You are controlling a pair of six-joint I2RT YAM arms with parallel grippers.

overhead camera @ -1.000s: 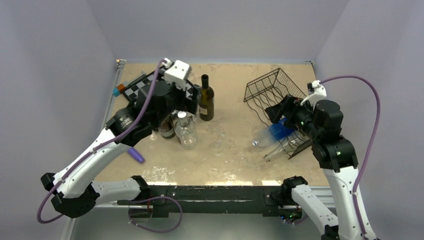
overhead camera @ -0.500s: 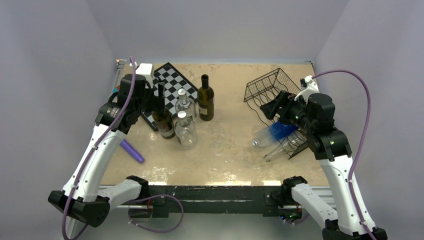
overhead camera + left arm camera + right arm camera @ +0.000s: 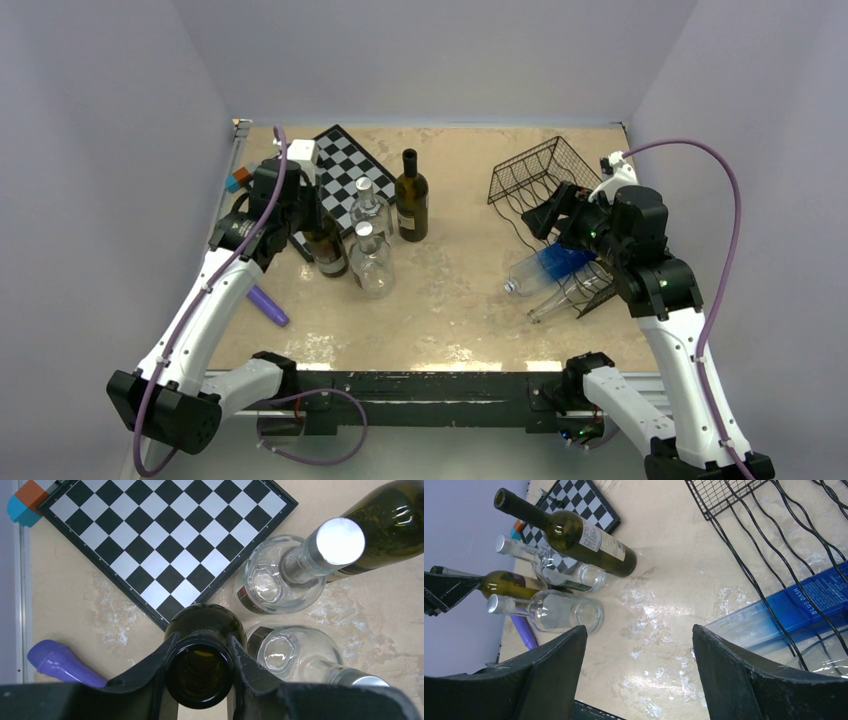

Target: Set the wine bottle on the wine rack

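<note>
Wine bottle [image 3: 200, 672], dark glass and uncorked, stands upright towards the left edge of the table [image 3: 450, 310]. My left gripper [image 3: 201, 641] is clamped on its neck just under the lip. So the grasp is the step in hand, and I judge the lift comes next.

Nearest me, a purple tube [image 3: 268, 305] lies by the left edge. Two clear bottles [image 3: 372, 262] stand just beside my bottle, close enough that I should raise it straight up before swinging right. Farther back are a second dark bottle [image 3: 411, 200] and the chessboard [image 3: 350, 160], towards the far left corner.

My right gripper [image 3: 639, 650] hangs spread wide and empty near the right edge, beside the wine rack [image 3: 535, 170]. A blue-labelled clear bottle [image 3: 545, 268] lies on the rack's wires. I will need to tip mine flat into a free cradle there.
</note>
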